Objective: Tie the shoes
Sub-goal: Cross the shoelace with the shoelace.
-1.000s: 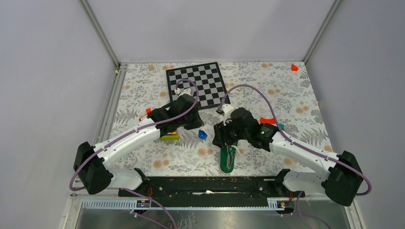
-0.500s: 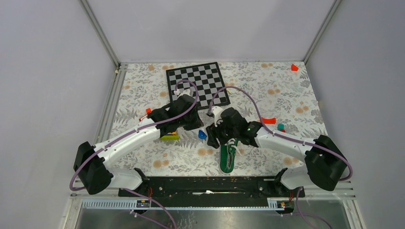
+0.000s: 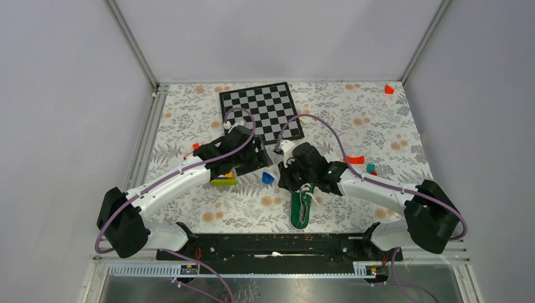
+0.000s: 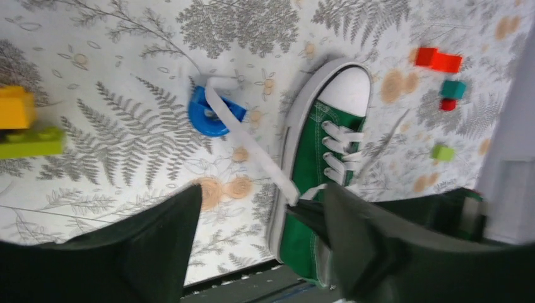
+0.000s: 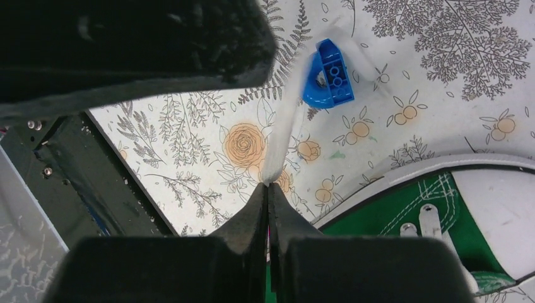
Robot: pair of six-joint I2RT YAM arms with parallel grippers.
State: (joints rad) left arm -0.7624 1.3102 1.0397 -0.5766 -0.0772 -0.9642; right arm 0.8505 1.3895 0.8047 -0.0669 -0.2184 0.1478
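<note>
A green sneaker [image 3: 301, 209] with a white toe cap lies near the front rail, toe pointing away. One white lace [image 4: 251, 140] stretches from the sneaker [image 4: 313, 165] across a blue arch piece [image 4: 211, 113]. My right gripper [image 5: 269, 187] is shut on that lace [image 5: 282, 132], pinching it at the fingertips just left of the shoe [image 5: 441, 211]. In the top view the right gripper [image 3: 288, 175] sits at the shoe's toe end. My left gripper [image 4: 262, 192] hangs open above the lace with nothing between its fingers, and in the top view the left gripper [image 3: 255, 158] is left of the right one.
A chessboard [image 3: 260, 112] lies at the back. A yellow and green block [image 3: 223, 180] sits under the left arm, and the blue arch [image 3: 267, 178] between the grippers. Red blocks [image 3: 354, 160] and small coloured pieces [image 4: 443, 151] lie right of the shoe. The black rail [image 3: 271, 243] borders the front.
My left gripper has opened and let go of the lace. My right gripper has shut on the lace beside the shoe.
</note>
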